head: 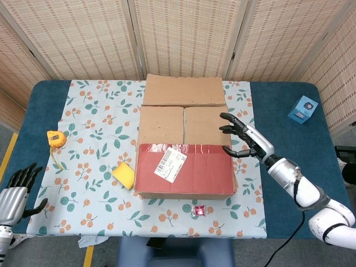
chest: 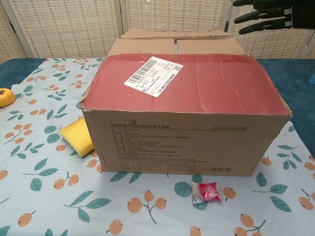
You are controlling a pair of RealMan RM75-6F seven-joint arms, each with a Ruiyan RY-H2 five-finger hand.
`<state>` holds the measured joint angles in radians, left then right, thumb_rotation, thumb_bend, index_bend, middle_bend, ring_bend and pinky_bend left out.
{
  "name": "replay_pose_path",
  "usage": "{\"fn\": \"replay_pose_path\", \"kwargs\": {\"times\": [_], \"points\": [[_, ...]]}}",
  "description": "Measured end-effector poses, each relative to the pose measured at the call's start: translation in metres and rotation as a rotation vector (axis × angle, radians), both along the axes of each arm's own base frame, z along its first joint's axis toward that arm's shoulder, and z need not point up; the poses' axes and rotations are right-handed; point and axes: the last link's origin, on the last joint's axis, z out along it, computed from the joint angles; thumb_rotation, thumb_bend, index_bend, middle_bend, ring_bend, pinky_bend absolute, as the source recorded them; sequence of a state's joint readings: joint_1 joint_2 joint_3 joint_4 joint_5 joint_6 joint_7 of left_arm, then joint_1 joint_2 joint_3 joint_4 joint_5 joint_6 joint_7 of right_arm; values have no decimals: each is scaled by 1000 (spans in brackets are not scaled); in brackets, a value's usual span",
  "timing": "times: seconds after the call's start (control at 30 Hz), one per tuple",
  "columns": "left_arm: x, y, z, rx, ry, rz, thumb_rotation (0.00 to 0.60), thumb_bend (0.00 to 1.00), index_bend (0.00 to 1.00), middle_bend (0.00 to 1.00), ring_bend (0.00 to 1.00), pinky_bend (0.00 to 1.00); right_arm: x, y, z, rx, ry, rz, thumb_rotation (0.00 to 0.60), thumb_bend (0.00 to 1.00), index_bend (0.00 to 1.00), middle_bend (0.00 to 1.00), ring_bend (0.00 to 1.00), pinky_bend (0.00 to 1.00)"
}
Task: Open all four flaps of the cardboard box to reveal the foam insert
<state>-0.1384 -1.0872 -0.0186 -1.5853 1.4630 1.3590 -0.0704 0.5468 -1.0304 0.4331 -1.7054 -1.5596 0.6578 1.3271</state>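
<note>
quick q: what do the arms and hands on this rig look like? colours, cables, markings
Right hand: black fingers, silver-grey metallic back and palm. Its arm is glossy white in rounded segments, with a silver wrist section and dark bands at the joints; a thin black cable hangs below it. Left hand: same black fingers on a silver body. No logos or labels are legible.

A floral cloth (head: 94, 167) covers the middle of the blue bench (head: 289, 111), with woven screens (head: 183, 39) standing behind. On the cloth lie a yellow tape measure (head: 55, 138), a yellow sponge (head: 124, 176) and a red wrapped sweet (head: 198, 209). A small blue box (head: 303, 109) sits on the bare bench.
</note>
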Motion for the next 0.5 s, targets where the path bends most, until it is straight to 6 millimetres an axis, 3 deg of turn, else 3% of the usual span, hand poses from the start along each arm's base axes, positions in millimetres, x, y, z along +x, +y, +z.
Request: {"fn": "replay_pose_path", "kwargs": {"times": [0.23, 0.5], "points": [[0, -1, 1, 3, -5, -1, 600, 378, 0, 0, 0, 0, -26, -10, -15, 58, -35, -3, 600, 412, 54, 73, 174, 176], [0, 0, 1, 1, -4, 0, 600, 378, 0, 0, 0, 0, -28, -13, -27, 106, -39, 18, 600, 413, 54, 73, 175, 176]]}}
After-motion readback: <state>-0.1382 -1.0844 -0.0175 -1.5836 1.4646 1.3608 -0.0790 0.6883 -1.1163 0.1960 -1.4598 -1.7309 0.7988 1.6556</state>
